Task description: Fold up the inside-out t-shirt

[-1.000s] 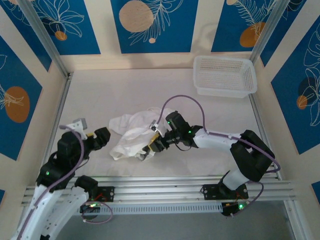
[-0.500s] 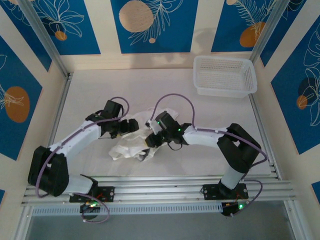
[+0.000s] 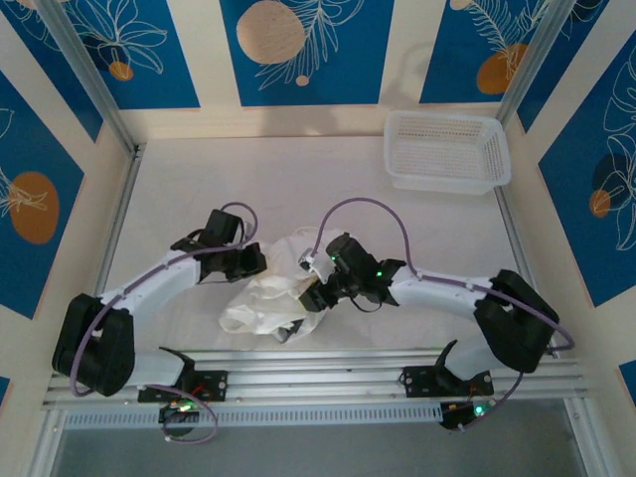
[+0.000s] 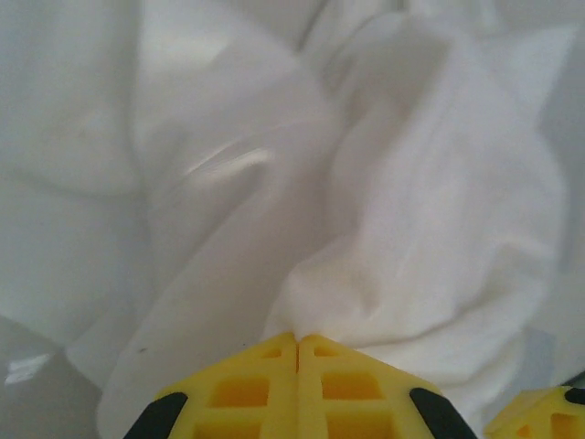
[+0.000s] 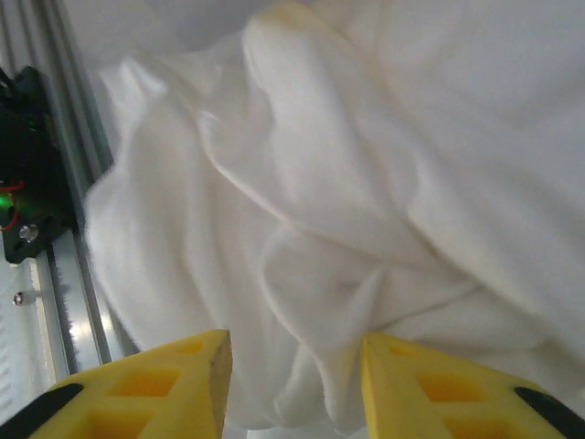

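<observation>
The left hand (image 4: 297, 340) is closed tight, its two yellow fingers pressed flat together. A raised fold of the white thin cloth t-shirt (image 4: 411, 229) runs right up into their tips, so the hand appears to be pinching that fold. In the top view this hand sits at the left edge of the crumpled cloth, with its arm stretched out from the near left corner of the desk (image 3: 298, 189).

The right hand (image 5: 294, 340) stands partly open, its yellow fingers clearly apart. A hanging fold of the t-shirt lies in the gap and touches the inner face of one finger, but the fingers are not clamped on it. From above, this hand is over the right side of the heap, facing the left hand across the cloth.

The t-shirt lies bunched in a loose, wrinkled pile between the two hands, on the near middle of the white desk. Its near edge is close to the grey aluminium rail (image 3: 318, 368) that carries the arm bases.

Well apart, in the far right corner of the desk, stands a white rectangular plastic mesh basket (image 3: 437, 181).
</observation>
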`<state>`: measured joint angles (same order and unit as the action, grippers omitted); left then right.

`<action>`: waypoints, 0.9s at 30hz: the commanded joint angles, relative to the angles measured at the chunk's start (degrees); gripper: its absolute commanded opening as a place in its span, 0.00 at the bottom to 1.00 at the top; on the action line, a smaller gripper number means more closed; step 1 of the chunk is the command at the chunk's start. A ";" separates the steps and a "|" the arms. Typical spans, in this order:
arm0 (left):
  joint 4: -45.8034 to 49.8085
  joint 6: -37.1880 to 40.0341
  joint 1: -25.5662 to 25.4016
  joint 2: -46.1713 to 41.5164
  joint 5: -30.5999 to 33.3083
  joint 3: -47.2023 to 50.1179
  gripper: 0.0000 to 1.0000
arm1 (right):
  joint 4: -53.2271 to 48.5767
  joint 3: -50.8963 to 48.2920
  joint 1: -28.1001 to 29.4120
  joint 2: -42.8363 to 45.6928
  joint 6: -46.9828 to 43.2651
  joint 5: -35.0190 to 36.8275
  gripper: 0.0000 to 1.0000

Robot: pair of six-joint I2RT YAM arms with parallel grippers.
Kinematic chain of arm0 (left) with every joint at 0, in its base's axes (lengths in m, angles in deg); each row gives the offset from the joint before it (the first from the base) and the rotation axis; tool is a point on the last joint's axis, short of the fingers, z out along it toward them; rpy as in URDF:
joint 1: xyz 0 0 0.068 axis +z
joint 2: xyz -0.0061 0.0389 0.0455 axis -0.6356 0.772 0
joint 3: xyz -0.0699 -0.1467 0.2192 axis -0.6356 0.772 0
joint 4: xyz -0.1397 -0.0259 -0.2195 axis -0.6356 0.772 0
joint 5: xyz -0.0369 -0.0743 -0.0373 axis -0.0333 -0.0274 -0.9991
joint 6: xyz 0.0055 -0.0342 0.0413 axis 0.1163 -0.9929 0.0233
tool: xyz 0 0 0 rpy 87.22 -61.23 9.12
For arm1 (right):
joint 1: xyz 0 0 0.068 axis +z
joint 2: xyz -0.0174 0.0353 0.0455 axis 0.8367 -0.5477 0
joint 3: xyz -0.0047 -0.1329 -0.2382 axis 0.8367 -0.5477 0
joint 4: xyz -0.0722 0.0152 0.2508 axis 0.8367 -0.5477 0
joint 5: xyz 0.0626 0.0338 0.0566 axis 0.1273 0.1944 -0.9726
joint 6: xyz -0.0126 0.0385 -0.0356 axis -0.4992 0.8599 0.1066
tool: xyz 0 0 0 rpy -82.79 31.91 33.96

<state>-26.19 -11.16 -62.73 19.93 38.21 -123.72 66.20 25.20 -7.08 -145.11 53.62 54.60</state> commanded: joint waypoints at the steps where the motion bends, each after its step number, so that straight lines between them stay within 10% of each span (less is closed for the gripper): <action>1: 1.13 6.48 -0.47 -1.84 -3.85 -5.04 0.00 | 2.46 0.26 -1.80 4.54 -7.10 3.91 0.50; 6: 9.07 15.64 -6.83 -0.21 0.50 -10.43 0.57 | -0.57 3.59 -11.46 1.71 4.73 2.73 0.53; 13: 14.64 21.81 -15.63 9.89 8.35 -17.29 0.79 | 5.44 -1.35 -15.96 -2.63 30.36 -7.25 0.53; 18: 16.92 25.81 -18.50 17.66 11.81 -20.35 0.64 | 8.19 -5.91 -12.99 -3.12 36.01 -5.20 0.53; 22: 19.67 25.07 -19.15 19.97 17.10 -20.70 0.00 | 7.89 -6.46 -12.00 -2.78 36.61 -4.70 0.53; 27: 13.72 20.54 -17.84 12.66 10.36 -17.64 0.00 | 9.13 -5.12 -9.38 -4.29 37.04 -4.46 0.54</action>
<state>-10.74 11.62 -81.29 37.85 51.58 -142.32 73.31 18.86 -17.66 -148.17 88.55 50.65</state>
